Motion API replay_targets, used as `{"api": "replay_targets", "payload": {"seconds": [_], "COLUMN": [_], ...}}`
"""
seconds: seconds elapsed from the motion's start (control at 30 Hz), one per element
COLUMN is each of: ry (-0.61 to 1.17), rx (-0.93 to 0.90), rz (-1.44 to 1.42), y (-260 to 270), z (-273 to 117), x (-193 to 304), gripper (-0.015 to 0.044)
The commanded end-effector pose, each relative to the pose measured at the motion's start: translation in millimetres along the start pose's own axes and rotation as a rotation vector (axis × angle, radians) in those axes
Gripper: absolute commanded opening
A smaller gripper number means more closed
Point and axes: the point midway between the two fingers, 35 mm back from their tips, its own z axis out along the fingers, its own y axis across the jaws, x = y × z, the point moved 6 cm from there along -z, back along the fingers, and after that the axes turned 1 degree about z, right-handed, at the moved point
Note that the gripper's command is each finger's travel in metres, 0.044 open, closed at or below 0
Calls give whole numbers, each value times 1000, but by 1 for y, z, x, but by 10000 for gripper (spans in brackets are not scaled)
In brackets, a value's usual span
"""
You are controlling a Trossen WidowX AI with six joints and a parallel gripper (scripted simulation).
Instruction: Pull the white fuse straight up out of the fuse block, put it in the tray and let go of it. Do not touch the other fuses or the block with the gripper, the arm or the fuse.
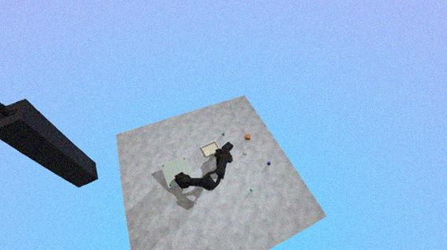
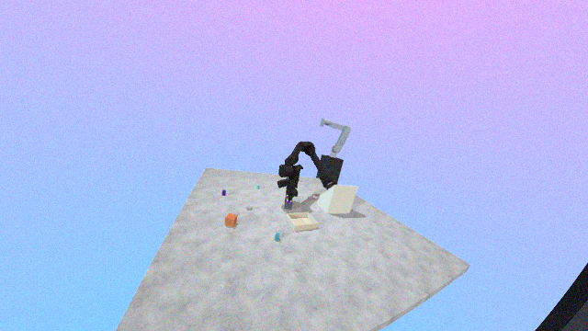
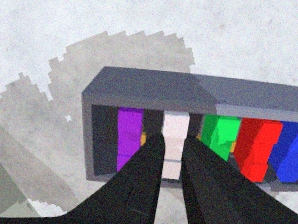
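Hand (image 3: 173, 144) clenching the white fuse (image 3: 174, 137) at frame centre, inside the grey fuse block (image 3: 166, 90) on the worktop (image 3: 200, 16).

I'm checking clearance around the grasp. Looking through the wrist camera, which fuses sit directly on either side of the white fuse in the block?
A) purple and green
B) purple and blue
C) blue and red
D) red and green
A: in the wrist view the white fuse, pinched in the claw, has the purple fuse immediately on one side and the green fuse on the other.
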Motion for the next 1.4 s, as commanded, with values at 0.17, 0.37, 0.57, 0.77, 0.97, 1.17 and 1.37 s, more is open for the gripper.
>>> {"api": "replay_targets", "payload": {"seconds": [0.17,0.37,0.57,0.77,0.97,1.17,1.37], "ry": [2,2,2,2,1,1,1], "rx": [0,0,1,1,1,1,1], "rz": [3,2,2,1,1,1,0], "y": [0,0,0,0,0,0,0], "z": [-4,-7,-10,-13,-16,-19,-22], "x": [0,0,0,0,0,0,0], "gripper": [0,0,0,0,0,0,0]}}
